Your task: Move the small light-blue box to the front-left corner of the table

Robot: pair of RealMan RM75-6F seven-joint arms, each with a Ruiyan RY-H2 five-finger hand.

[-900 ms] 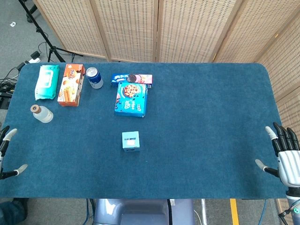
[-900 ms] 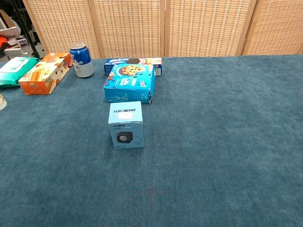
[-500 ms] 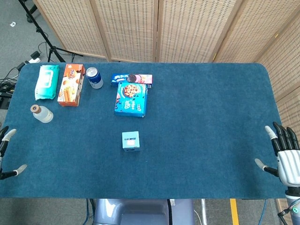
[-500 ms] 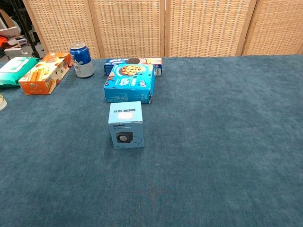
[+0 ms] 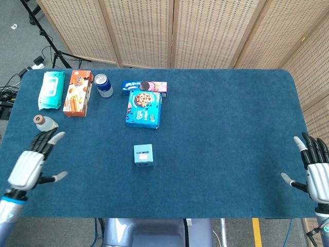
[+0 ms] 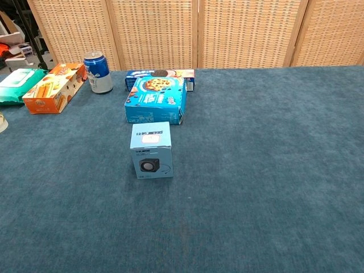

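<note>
While untouched, small light-blue box (image 5: 143, 154) mid-table; left hand (image 5: 32, 163), right hand (image 5: 318, 174) splayed, empty.

The head view looks steeply down on the whole table (image 5: 231, 128), while the chest view looks low and closer across it, both sharing the small light-blue box (image 6: 151, 150).

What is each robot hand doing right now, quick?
Left robot hand: open, fingers spread, holding nothing.
Right robot hand: open, fingers spread, holding nothing.
</note>
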